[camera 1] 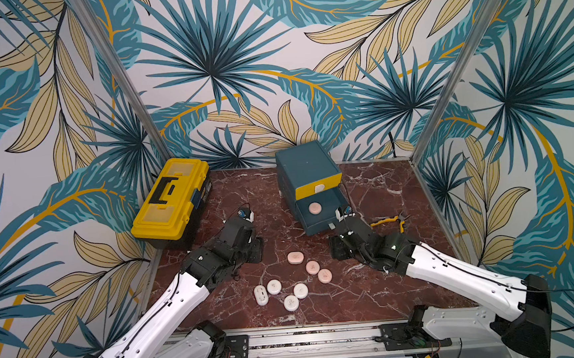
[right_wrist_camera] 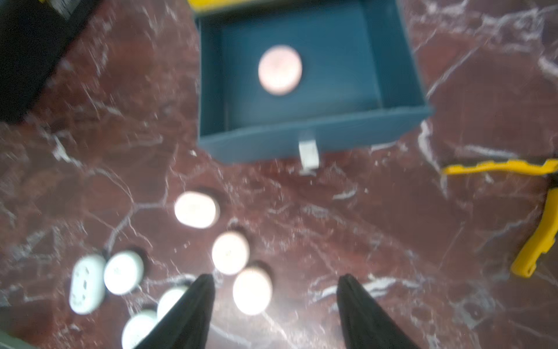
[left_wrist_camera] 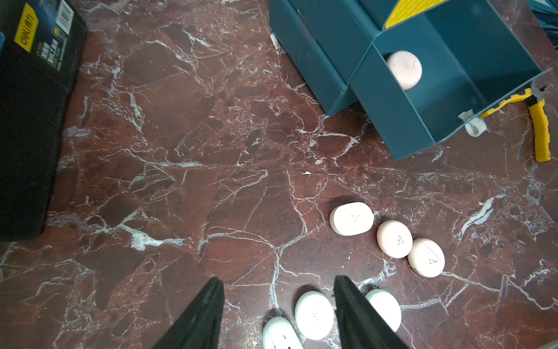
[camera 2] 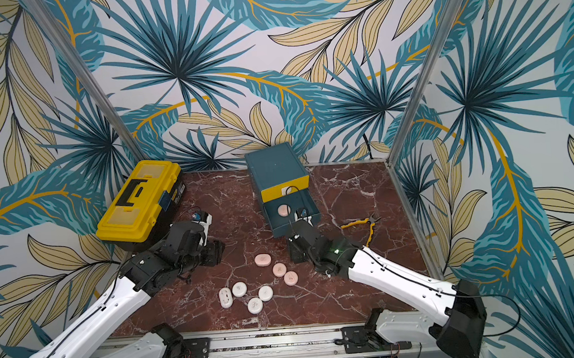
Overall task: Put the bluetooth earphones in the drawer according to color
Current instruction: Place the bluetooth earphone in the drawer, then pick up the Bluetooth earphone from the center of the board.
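Pink round seemed under way: one pink case (camera 1: 315, 208) lay in the open drawer (camera 1: 316, 227), mid-frame; three pinks (camera 1: 313, 267) and four whites (camera 1: 300, 290) sat below on the worktop (camera 1: 373, 294). Left pincer (left_wrist_camera: 279, 281) and right pincer (right_wrist_camera: 275, 281) gaped, empty. Next likely needs gripping a pink.

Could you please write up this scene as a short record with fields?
Open drawer: teal, below the yellow front, holding one pink case
Pink cases on table: three
White cases on table: four
Left claw: open, empty
Right claw: open, empty
Other items: yellow toolbox, pliers
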Available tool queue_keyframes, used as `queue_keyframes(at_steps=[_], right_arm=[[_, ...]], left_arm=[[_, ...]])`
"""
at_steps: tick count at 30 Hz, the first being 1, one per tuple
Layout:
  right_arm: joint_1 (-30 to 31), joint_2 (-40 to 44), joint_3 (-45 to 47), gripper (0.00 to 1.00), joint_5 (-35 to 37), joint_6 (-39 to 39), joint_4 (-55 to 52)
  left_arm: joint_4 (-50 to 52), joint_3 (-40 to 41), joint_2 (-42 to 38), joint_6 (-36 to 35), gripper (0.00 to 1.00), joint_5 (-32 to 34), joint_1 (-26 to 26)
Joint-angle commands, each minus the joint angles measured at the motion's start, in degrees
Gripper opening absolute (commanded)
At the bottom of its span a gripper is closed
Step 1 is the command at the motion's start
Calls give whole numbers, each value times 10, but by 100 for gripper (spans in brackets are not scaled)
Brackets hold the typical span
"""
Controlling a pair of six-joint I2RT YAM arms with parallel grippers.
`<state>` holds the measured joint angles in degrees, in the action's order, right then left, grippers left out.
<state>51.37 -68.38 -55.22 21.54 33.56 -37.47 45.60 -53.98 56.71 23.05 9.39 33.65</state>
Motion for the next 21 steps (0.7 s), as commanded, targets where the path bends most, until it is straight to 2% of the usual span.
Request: queue_keyframes(at_steps=[1, 7, 14, 21], right_arm=[[26, -4, 54, 72, -8, 62, -25], [52, -72, 90, 75, -30, 86, 28], [73, -173, 62, 80, -54, 79, 66], [75, -220, 39, 84, -53, 64, 65]], left_arm=[[-20, 20, 15, 9, 64, -22, -2], [-26, 22, 17, 11, 65, -28, -1], [-18, 20, 13, 8, 65, -22, -1], [-15, 17, 9, 5, 65, -17, -1]])
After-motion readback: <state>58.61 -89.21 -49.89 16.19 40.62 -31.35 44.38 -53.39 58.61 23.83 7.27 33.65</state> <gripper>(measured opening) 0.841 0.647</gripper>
